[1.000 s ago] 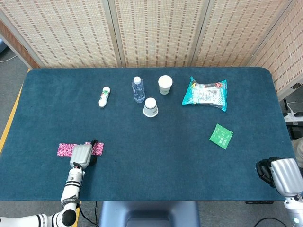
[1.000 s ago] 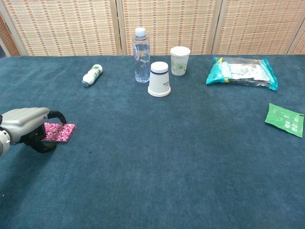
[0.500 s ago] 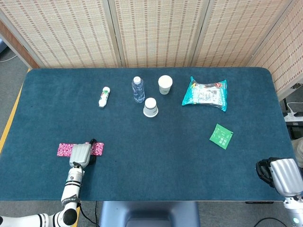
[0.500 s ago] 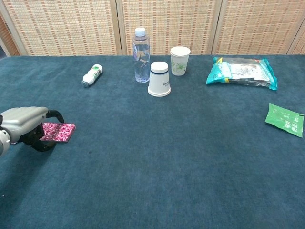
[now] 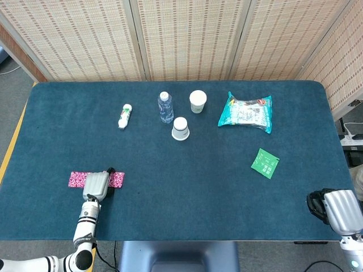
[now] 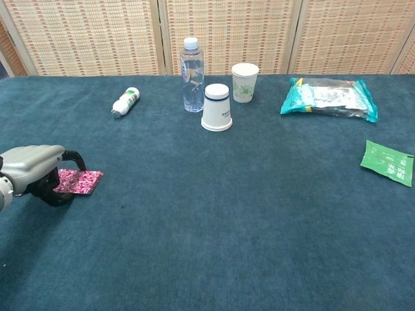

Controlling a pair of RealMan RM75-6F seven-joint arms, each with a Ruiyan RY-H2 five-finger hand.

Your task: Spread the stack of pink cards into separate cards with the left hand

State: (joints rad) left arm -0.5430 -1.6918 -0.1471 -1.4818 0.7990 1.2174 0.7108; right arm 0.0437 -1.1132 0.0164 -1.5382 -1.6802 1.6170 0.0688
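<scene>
Fanning the pink cards (image 5: 116, 179) at 7 o'clock: left hand (image 5: 96, 185) presses them, grip unclear; next I drag sideways.

A staged test room: a blue-felt desk (image 5: 227, 198) fenced by woven folding screens (image 5: 187, 37) along the frame's top.

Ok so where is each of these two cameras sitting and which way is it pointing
Head view: high above the near edge, looking steeply down on the whole table; shows the left hand over the pink cards and the right hand at the near right corner.
Chest view: low at the near edge, looking across toward the screens; shows only the left hand.
Shared: cards, bottle, cups, packets.
</scene>
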